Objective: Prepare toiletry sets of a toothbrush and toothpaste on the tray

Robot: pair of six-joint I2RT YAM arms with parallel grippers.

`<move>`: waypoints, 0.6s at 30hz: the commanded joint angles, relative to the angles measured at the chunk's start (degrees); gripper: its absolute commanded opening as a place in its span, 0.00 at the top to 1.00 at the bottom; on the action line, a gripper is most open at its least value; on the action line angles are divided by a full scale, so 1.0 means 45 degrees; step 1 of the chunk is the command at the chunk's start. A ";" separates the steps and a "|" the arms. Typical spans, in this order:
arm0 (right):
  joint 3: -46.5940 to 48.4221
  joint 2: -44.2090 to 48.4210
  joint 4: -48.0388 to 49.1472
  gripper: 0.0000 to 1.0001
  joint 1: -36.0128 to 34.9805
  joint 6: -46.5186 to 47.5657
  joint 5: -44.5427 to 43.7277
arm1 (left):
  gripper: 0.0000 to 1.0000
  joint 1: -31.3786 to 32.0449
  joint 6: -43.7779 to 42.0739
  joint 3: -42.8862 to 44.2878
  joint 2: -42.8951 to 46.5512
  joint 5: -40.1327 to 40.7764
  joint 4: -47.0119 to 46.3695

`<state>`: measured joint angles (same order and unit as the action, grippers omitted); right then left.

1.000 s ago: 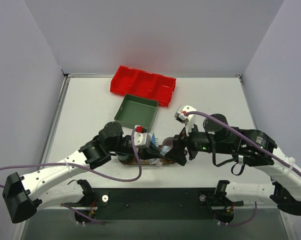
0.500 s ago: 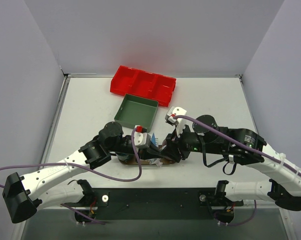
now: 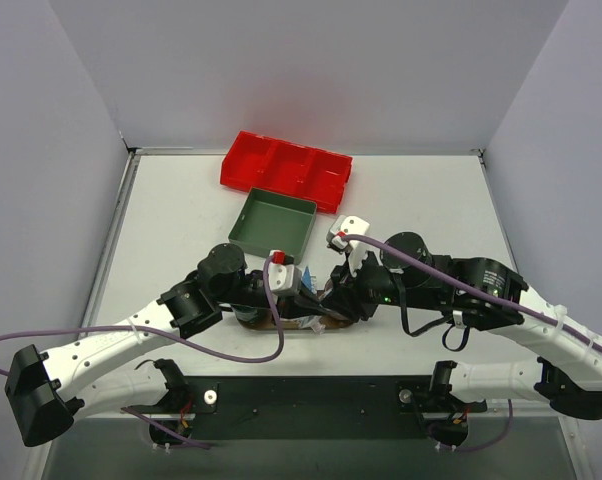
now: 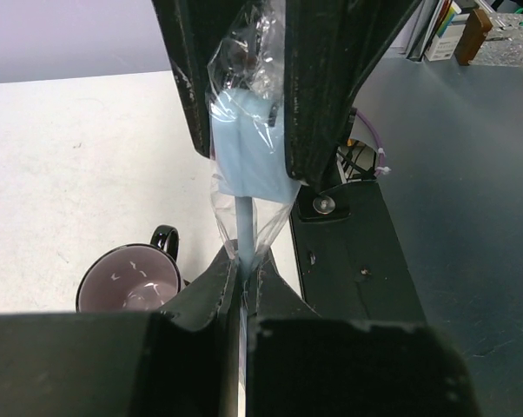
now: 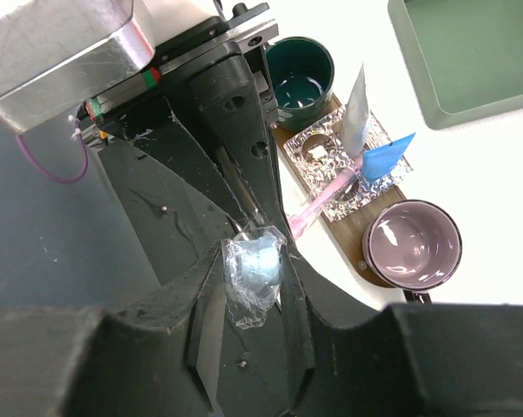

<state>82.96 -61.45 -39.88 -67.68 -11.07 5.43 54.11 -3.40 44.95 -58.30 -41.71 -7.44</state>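
Above the tray [image 5: 347, 231], right tool [image 5: 253, 269] moved nearer left tool [image 4: 242, 268], both clamping wrapped toothbrush [image 4: 244, 156].

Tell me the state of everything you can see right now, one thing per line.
Left gripper: shut on the wrapped toothbrush, at its thin stem.
Right gripper: shut on the same toothbrush's head end.
Wrapped toothbrush: held between both grippers, wrapper on.
Pink toothbrush: lying on the tray.
Blue tube: standing in the tray.
Green mug: upright, empty.
Purple mug: upright, empty.
Green box: open, empty.
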 commanded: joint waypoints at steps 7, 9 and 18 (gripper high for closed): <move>0.0119 0.0315 0.0288 1.00 -0.0136 0.0447 -0.1147 | 0.43 -0.0207 0.0364 0.0792 0.0339 0.0871 -0.0300; 0.0334 0.0432 0.0229 1.00 -0.0155 0.0546 -0.1458 | 0.32 -0.0246 0.0345 0.0832 0.0378 0.1026 -0.0241; 0.1427 0.0727 -0.0278 1.00 -0.0311 0.1483 -0.3237 | 0.20 -0.1163 0.0072 0.1124 0.1215 0.2254 0.0501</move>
<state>85.84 -59.24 -40.60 -68.01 -7.09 -3.46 51.42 -2.20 46.59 -56.21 -36.05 -6.11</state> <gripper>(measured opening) 0.230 0.795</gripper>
